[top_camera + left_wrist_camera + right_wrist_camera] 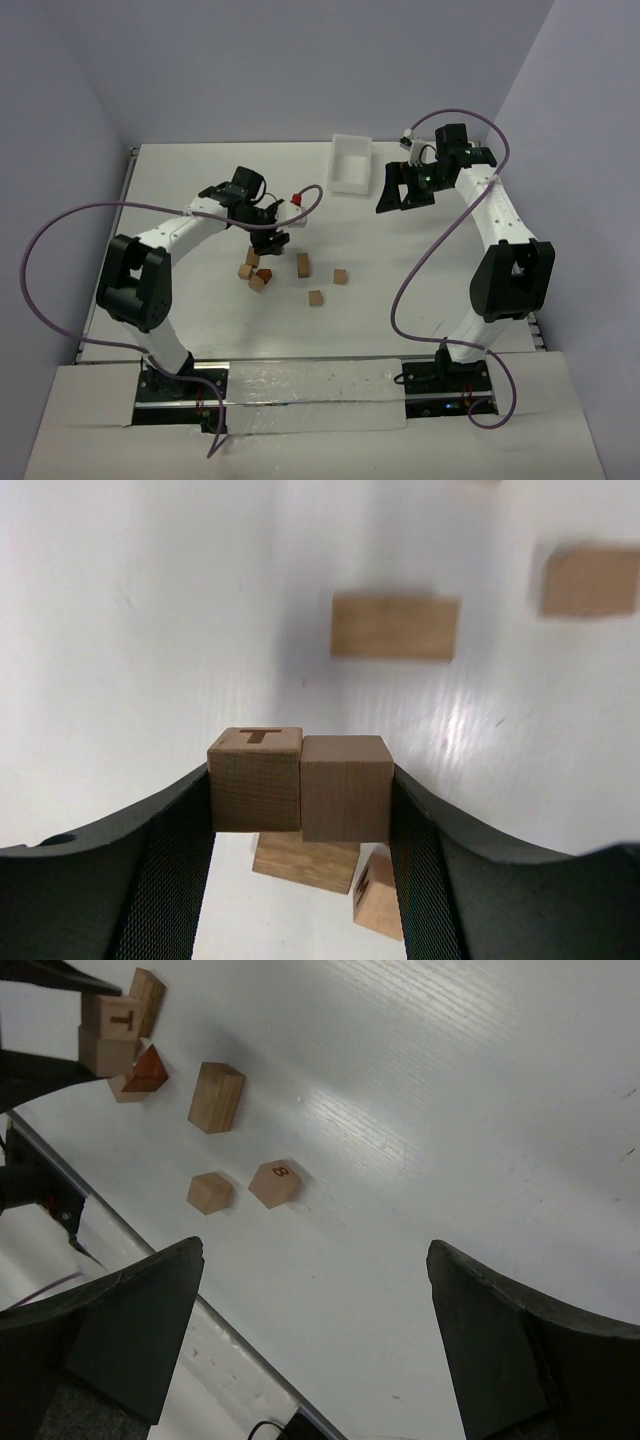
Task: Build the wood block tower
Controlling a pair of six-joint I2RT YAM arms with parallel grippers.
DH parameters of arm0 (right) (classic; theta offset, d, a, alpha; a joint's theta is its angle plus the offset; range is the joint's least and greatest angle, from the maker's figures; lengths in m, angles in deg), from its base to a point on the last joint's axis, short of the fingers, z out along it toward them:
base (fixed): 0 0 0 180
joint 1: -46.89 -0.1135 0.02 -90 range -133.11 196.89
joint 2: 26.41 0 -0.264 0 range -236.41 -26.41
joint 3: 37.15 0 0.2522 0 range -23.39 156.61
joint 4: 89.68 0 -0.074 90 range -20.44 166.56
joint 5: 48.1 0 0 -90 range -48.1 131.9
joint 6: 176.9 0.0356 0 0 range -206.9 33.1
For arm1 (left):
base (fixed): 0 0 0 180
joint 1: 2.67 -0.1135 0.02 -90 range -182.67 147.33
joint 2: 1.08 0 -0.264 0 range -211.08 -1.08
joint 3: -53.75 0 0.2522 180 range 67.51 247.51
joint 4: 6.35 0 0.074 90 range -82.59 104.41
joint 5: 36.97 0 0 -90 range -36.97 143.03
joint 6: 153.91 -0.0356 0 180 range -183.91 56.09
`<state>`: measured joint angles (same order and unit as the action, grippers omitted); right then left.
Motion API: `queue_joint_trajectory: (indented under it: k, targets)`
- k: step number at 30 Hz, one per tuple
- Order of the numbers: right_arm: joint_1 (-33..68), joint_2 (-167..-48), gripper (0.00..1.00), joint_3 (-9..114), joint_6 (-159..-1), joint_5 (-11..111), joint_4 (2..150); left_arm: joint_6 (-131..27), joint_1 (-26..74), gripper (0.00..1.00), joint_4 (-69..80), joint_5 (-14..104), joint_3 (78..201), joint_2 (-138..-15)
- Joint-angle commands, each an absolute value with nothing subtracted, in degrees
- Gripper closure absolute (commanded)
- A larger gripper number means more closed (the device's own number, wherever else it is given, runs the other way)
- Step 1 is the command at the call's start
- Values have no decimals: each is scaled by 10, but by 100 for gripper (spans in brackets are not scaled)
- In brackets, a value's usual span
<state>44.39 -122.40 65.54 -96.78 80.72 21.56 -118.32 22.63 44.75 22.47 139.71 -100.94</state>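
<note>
Left tool clamps T-marked tan wooden cube, plain tan wooden cube side by side over wooden block cluster. Right tool wide, empty. No tower yet; rest loose on white tabletop. Stacking barely begun.

Blocks are mostly light tan wood. The T block has a dark brown letter on top, and the plain block looks a bit pinker. One wedge is reddish-orange. Table and tray are white, arms white with black joints.
</note>
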Motion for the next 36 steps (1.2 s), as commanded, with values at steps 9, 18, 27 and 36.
queue_joint_trajectory:
  k: [9,18,27,36]
  targets:
    - [439,-1183,0,678,-961,789,207,-990,365,71,437,286,1419,-943]
    - [439,-1189,0,677,-962,788,208,-981,382,71,431,309,1441,-998]
    - [439,-1198,0,678,-965,794,208,-996,385,65,421,325,1446,-1041]
    - [439,-1201,0,677,-965,798,207,-1013,385,63,408,342,1442,-1057]
